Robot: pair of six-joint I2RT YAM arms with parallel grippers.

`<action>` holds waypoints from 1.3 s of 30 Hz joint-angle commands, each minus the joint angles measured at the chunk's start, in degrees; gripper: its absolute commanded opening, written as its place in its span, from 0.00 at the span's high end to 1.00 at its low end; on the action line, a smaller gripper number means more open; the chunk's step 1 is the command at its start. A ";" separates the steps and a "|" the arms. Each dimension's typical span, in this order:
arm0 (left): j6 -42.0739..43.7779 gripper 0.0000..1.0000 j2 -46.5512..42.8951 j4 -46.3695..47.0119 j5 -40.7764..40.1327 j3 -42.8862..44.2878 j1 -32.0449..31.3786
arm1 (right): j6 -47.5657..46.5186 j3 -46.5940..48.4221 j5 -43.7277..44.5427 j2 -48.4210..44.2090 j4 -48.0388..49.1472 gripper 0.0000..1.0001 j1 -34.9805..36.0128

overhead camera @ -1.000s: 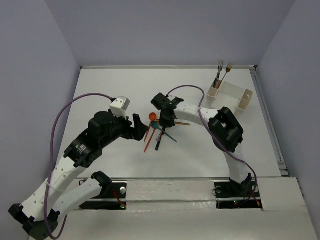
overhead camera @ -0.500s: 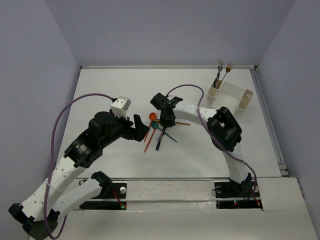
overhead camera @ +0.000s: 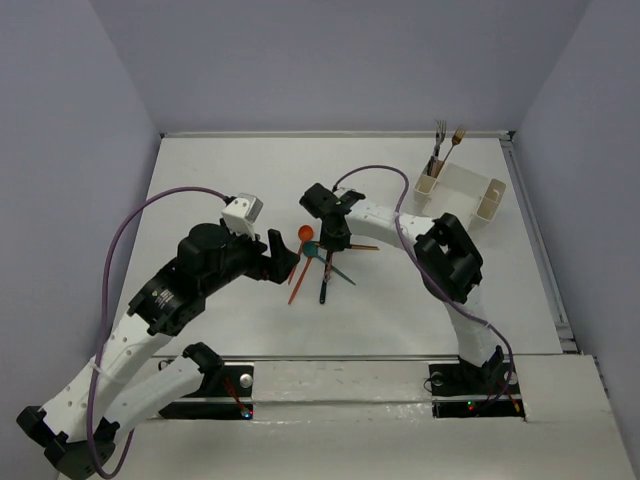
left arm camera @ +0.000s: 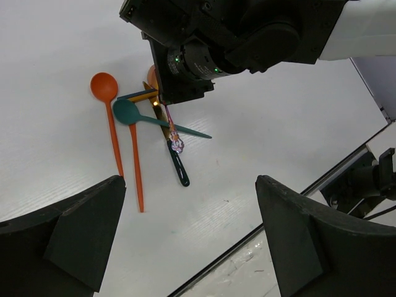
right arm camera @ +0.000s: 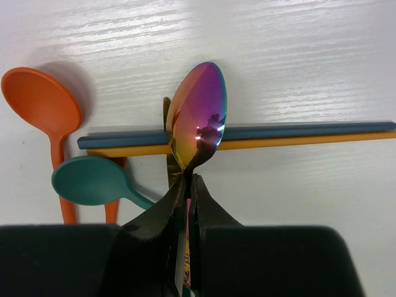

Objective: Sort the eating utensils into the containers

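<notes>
Closest to me, the left gripper (left arm camera: pixel 189 238) hangs wide open with nothing in it. It is well apart from the white see-through plastic bin (overhead camera: pixel 462 180), on the bin's near side.

A bit farther in, the right gripper (right arm camera: pixel 190 201) is squeezed tight on the neck of a shiny purple-rainbow metal spoon (right arm camera: pixel 199 117). That spoon is right over the little heap, also well apart from the bin. In the heap are an orange-red plastic spoon (left arm camera: pixel 103 86), a thin orange-red stick, a teal plastic spoon (left arm camera: pixel 127 112) and a dark blue utensil (left arm camera: pixel 179 168) with a thick handle. A thin dark blue stick (right arm camera: pixel 297 131) lies there too, with a thin gold stick (right arm camera: pixel 297 142) touching it.

Farthest off, two forks (overhead camera: pixel 448 140) stand in the tan square cup (overhead camera: pixel 428 184) on the bin's end.

I think the pinch is the worry. The fingers hold only a thin, slippery bit, so the spoon could twist or slide out on the long way to the bin. Its hanging handle is close above the dark blue utensil and could drag it along. At the bin it could bump the forks.

Since a second ago, the dark blue utensil's near end has swung a little toward the bin's side. The left gripper and the forks have not moved.
</notes>
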 commanded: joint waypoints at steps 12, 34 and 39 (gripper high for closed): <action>1.65 0.01 0.54 4.97 2.37 2.66 -1.25 | -6.96 -1.20 21.38 -27.06 1.35 0.93 -7.42; -1.42 0.01 14.51 10.51 -6.87 8.29 -1.25 | -49.88 -5.86 20.00 -21.99 45.22 0.93 -29.06; -1.25 0.01 15.04 10.51 -7.30 7.50 -0.72 | -49.80 -9.64 17.72 -21.90 47.95 0.93 -29.06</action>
